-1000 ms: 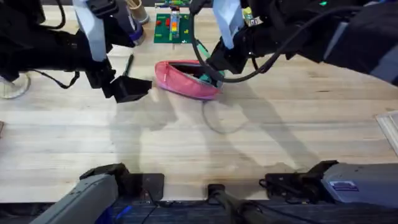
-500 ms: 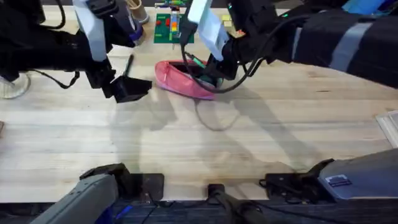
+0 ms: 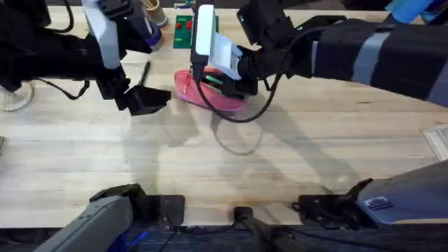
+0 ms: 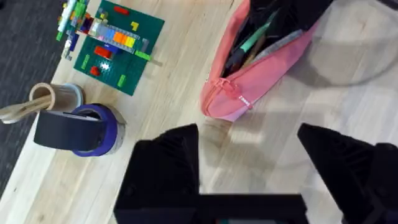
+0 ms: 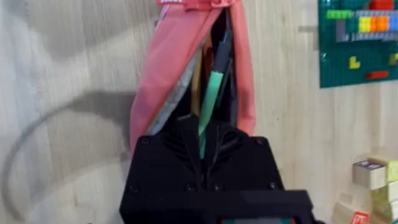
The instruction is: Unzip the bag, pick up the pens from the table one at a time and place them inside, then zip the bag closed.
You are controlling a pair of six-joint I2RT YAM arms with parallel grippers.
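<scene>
The pink bag (image 3: 215,100) lies unzipped on the table (image 3: 224,168), left of centre at the back. My right gripper (image 3: 224,82) hovers over its open mouth, shut on the green pen (image 5: 210,102), whose far end points down into the bag (image 5: 160,74) among other items inside. The black pen (image 3: 144,72) lies on the wood to the left of the bag. Just in front of that pen my left gripper (image 3: 145,99) stands open and holds nothing. In the left wrist view the left gripper (image 4: 249,140) is a short way from the bag (image 4: 261,74).
A green brick baseplate (image 3: 183,31) with small bricks sits behind the bag. A blue tape roll (image 4: 87,127) and a brown cup of wooden sticks stand at the back left. The right arm's cable loops over the bag's front. Bare wood covers the front of the table.
The right arm moved down over the bag, lowering the green pen at the open mouth. The left arm stayed still.
</scene>
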